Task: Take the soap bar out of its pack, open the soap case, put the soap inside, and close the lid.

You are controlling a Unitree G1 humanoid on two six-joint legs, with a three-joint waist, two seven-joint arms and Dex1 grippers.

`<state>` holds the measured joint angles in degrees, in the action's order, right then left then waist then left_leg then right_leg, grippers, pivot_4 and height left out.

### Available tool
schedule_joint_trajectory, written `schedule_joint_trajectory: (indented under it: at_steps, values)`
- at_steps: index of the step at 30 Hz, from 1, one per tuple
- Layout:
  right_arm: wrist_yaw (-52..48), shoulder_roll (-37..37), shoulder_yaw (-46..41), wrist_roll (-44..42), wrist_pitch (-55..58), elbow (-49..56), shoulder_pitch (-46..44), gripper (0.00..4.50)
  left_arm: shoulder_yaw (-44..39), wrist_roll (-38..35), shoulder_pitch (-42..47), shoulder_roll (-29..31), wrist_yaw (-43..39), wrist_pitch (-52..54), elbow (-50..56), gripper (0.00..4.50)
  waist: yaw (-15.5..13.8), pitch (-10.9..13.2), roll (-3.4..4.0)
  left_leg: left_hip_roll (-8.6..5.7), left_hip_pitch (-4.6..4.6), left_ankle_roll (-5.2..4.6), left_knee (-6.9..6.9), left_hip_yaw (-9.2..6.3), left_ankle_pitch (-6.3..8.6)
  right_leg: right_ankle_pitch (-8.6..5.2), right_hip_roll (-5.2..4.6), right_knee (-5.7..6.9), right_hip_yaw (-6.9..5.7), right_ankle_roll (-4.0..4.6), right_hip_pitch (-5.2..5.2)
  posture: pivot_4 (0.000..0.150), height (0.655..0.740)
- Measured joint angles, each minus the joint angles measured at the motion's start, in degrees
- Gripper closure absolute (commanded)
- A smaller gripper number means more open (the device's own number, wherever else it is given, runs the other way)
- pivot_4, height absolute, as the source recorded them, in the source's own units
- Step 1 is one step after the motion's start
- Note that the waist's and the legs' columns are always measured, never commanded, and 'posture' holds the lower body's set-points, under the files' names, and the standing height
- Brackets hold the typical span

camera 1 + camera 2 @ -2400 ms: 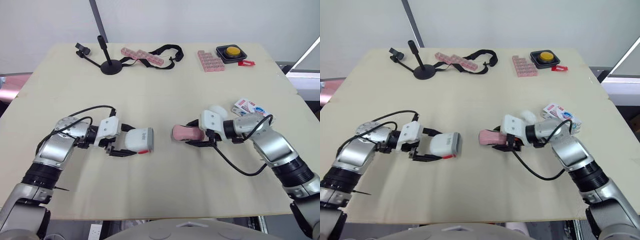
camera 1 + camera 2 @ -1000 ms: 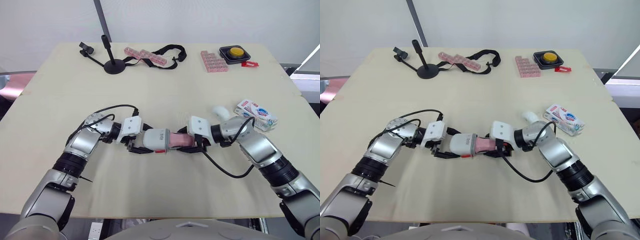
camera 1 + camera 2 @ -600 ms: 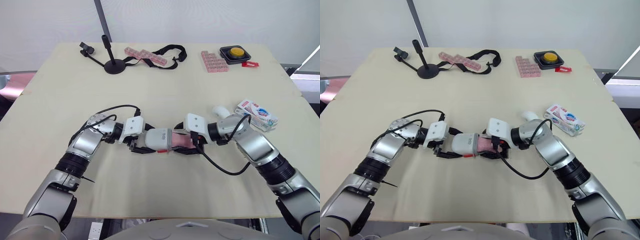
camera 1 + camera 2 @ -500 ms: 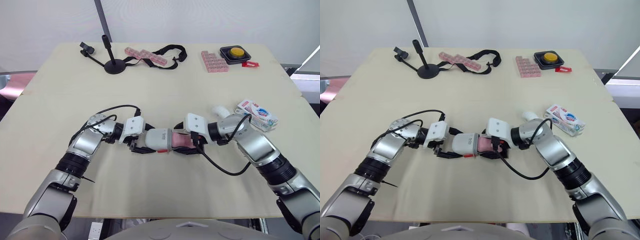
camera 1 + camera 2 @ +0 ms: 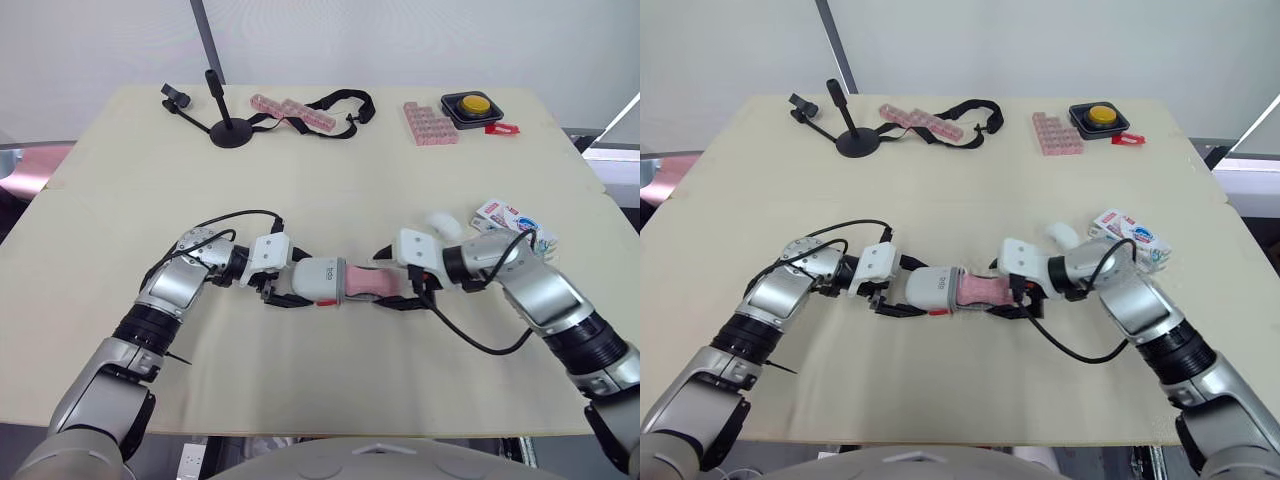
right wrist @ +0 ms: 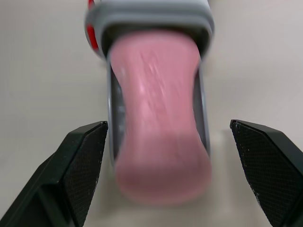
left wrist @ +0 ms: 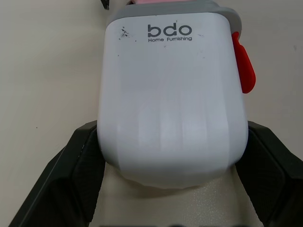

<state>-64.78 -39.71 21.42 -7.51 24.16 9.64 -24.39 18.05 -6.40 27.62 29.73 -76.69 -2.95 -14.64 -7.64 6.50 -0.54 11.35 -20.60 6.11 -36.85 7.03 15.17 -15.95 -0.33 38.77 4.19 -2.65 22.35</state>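
Clamping the soap case [image 7: 173,94] in our left gripper [image 5: 290,288], to hold it steady
Our right gripper [image 5: 385,279] stands spread around the half-inserted soap bar [image 6: 158,142], probably to push it deeper

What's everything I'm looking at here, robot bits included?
Table: one, beige, under everything.
Soap case: one, white, red latch, front centre.
Soap bar: one, pink, partly inside the case.
Soap pack: one, white, blue and red, right side.
Stand: one, black, far left.
Compartment strip: one, pink, far centre.
Strap: one, black, beside the strip.
Compartment block: one, pink, far right.
Button: one, yellow, black housing, far right.
Left gripper: black fingers, shut on the case.
Right gripper: black fingers, open, flanking the soap.
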Motion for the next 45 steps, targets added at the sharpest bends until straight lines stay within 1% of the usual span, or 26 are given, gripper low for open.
schedule_joint_trajectory:
  at_steps: [4,20,28,33,37,38,39,40,45]
  values:
    - [-1.06,-1.54,-0.61,-0.07,-1.3,-0.31,0.72,0.08,0.02,0.01,0.07,0.01,-0.04,0.0,-0.04,1.07,0.06,0.0,0.0,0.01,0.0,0.0,0.0,0.0,0.0,0.0,0.0,0.0,0.03,0.0,0.0,0.15,0.74]
    - [-1.7,-1.18,-0.75,-0.49,-3.02,-3.24,2.08,0.08,0.03,0.0,0.06,0.06,-0.01,0.0,-0.04,1.07,0.03,0.0,0.0,0.0,-0.01,-0.01,-0.01,0.0,0.0,0.0,0.0,-0.01,0.03,0.0,0.0,0.15,0.74]
    - [-0.55,3.21,-0.12,-0.43,-2.46,-4.69,0.71,0.08,0.03,-0.02,0.07,0.02,-0.01,0.04,-0.04,1.07,0.1,0.0,0.0,0.0,-0.01,-0.01,-0.01,0.0,-0.01,0.0,0.01,0.0,0.0,0.0,0.0,0.15,0.74]
    - [-0.42,4.52,0.61,-0.24,-2.24,-5.74,-0.23,0.08,0.03,-0.02,0.07,0.03,0.02,0.1,-0.04,1.07,0.05,0.0,0.0,0.0,0.0,-0.01,-0.01,0.0,-0.01,0.0,0.0,0.0,-0.03,0.0,0.0,0.15,0.74]
    - [-0.08,4.94,0.68,0.45,-2.22,-6.23,-0.74,1.24,0.02,-0.03,0.08,0.04,0.1,0.21,-0.04,1.07,0.08,0.0,0.0,0.0,0.0,-0.01,-0.01,0.0,-0.01,0.0,0.0,0.0,-0.04,0.0,0.0,0.15,0.74]
    - [-0.06,4.96,0.66,0.47,-2.29,-6.26,-0.83,1.47,0.02,-0.02,0.07,0.05,0.19,0.41,-0.04,1.07,0.06,0.0,0.0,0.0,0.0,-0.01,-0.01,0.0,-0.01,0.0,0.0,0.0,-0.04,0.0,0.0,0.15,0.74]
    - [-0.25,4.96,0.65,0.45,-2.48,-6.21,-0.95,1.86,-0.02,-0.01,0.09,0.09,0.38,0.69,-0.04,1.07,0.08,0.0,0.0,0.01,0.01,-0.01,-0.01,0.0,-0.01,0.0,0.01,0.01,-0.04,0.0,-0.01,0.15,0.74]
    - [-0.28,4.96,0.65,0.45,-2.56,-6.21,-0.99,1.97,-0.03,-0.01,0.15,0.13,0.43,0.85,-0.04,1.07,0.1,0.0,0.0,0.01,0.02,-0.01,0.0,0.0,-0.01,0.0,0.01,0.01,-0.03,0.0,-0.02,0.15,0.74]
    - [-0.35,4.96,0.65,0.42,-2.43,-6.01,-0.99,1.97,-0.03,-0.04,0.18,0.13,0.41,1.04,-0.04,1.07,0.11,0.0,0.0,0.01,0.02,-0.01,-0.01,0.0,-0.01,0.0,0.0,0.0,-0.02,0.0,-0.02,0.15,0.74]
